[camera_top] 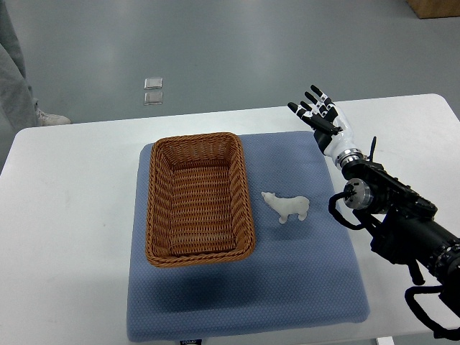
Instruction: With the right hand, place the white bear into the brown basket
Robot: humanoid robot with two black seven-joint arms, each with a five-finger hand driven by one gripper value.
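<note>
The right hand point(320, 115) hovers open, holding nothing. The white bear point(287, 207) lies nearer the robot and leftward of it, long axis crosswise, just right of the brown basket point(199, 198).

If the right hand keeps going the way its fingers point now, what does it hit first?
Probably nothing: the right hand points up-left toward the table's far edge, past the blue mat's corner. The way looks free, though height is unclear.
</note>
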